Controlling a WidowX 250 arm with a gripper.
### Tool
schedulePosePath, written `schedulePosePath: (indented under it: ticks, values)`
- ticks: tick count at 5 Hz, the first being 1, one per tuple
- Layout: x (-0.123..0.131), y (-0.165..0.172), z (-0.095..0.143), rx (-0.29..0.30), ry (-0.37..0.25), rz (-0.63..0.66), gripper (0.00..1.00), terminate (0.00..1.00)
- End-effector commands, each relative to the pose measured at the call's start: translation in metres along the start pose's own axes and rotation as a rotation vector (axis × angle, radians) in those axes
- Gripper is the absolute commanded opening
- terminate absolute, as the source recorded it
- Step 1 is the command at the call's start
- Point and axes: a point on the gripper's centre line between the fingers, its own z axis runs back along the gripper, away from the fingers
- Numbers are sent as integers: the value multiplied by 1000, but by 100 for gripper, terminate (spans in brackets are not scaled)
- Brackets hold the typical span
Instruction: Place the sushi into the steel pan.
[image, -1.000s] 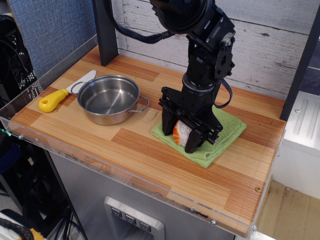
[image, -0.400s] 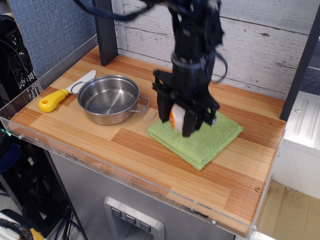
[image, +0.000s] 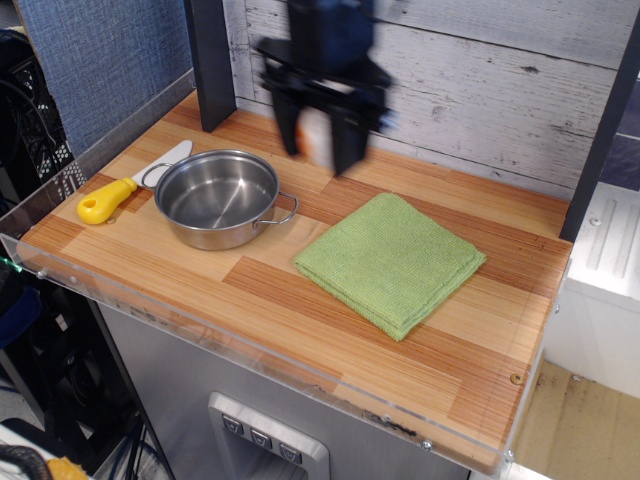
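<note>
Whereas a second ago the gripper (image: 318, 150) stood low over the green cloth (image: 390, 262) with the sushi (image: 315, 135) pinched between its fingers, it now hangs high above the back of the table (image: 300, 300), up and to the left of where it was, behind and to the right of the steel pan (image: 217, 198). The cloth, half covered by the arm before, now lies fully in view and flat, just right of the pan, not touching it. The pan has not moved; it sits on the wood with nothing inside, one loop handle toward the cloth. Behind it, on its left, the toy knife (image: 122, 188) with the yellow handle stays where it was, its pale blade tip passing close by the pan's far handle.

Motion blur smears the gripper and its load. A pale patch with a faint orange tint shows between the dark fingers, so the fingers appear clamped on the sushi, but its shape and the exact grip cannot be made out. The arm above the gripper is cut off by the top edge. The table's near right corner runs toward the lower frame edge.
</note>
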Motion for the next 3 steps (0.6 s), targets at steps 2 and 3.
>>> schedulePosePath:
  ticks: [2,3]
  values:
    - [-38,97,-1,244,43,157,0,0]
    - [-50,119,-20,260,96,198,0,0]
